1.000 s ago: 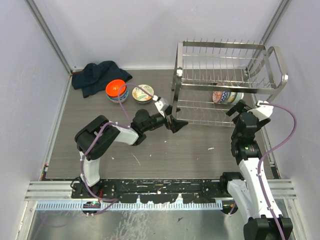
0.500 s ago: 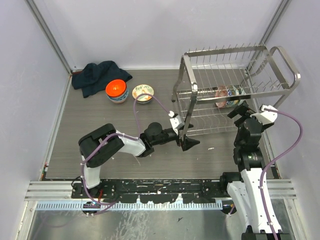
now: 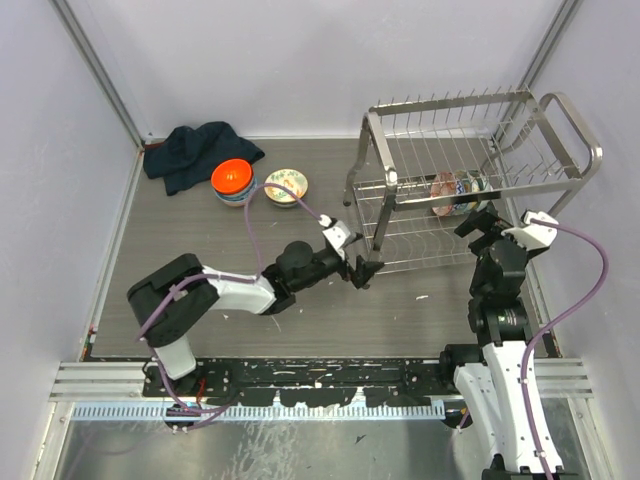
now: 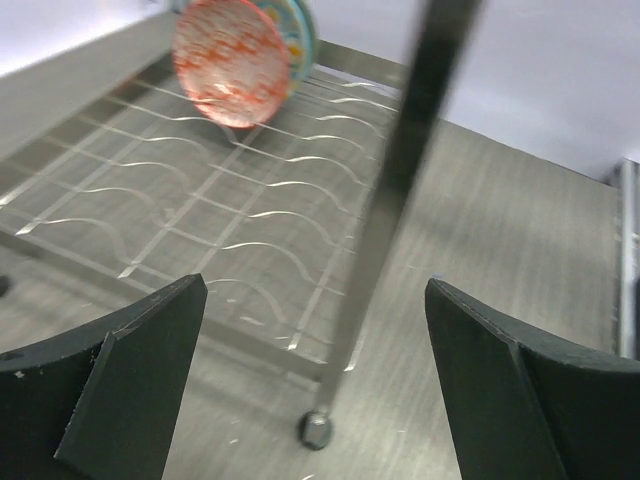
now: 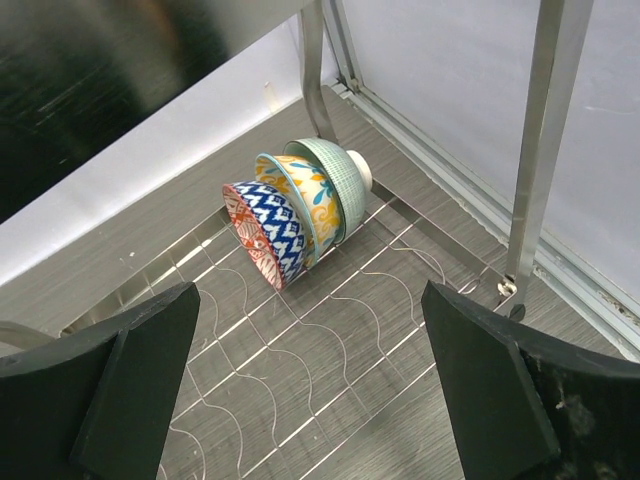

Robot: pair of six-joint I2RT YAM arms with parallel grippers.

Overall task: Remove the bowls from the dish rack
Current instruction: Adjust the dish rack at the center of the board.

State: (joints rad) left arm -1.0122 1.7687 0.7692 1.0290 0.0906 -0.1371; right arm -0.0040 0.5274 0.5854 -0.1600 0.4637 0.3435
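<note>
Unloading is partway: three bowls (image 5: 295,215) lean nested on the dish rack (image 3: 455,101) lower shelf, orange bowl (image 3: 232,177) and floral bowl (image 3: 286,185) already on the table (image 3: 330,320), left gripper (image 3: 362,270) and right gripper (image 5: 310,380) open, empty.

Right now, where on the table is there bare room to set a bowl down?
Bare table lies in front of the dish rack, between left arm and right arm, and along its left edge in front of the dark cloth. It is crowded at the back, around the orange bowl and floral bowl.
</note>
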